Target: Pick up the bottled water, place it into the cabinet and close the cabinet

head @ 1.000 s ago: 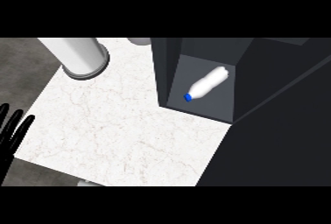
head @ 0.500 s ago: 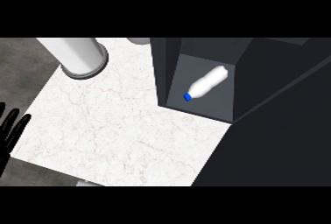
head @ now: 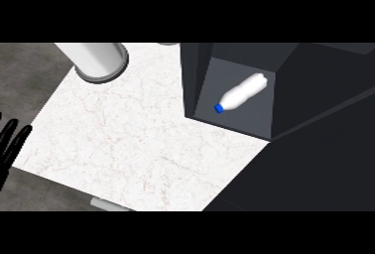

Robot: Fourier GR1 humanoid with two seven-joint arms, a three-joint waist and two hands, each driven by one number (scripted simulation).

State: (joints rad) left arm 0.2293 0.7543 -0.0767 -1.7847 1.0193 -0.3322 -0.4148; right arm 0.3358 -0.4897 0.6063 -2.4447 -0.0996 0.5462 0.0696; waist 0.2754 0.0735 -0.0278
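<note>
No writing, label, brand, number or sign can be read on anything here. The bottled water (head: 242, 93) shows only a plain white body and a blue cap, and neither the dark cabinet (head: 195, 79) nor the marbled table (head: 139, 144) carries legible marks

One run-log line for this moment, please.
bottled water: lying in cabinet | cabinet: open | left hand: open, left edge | right hand: unseen

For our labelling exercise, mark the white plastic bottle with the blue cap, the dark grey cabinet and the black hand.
White plastic bottle (head: 243, 92): head view, mid-body.
Dark grey cabinet (head: 195, 79): head view, left side wall.
Black left hand (head: 22, 141): head view, a finger at the left edge.
</note>
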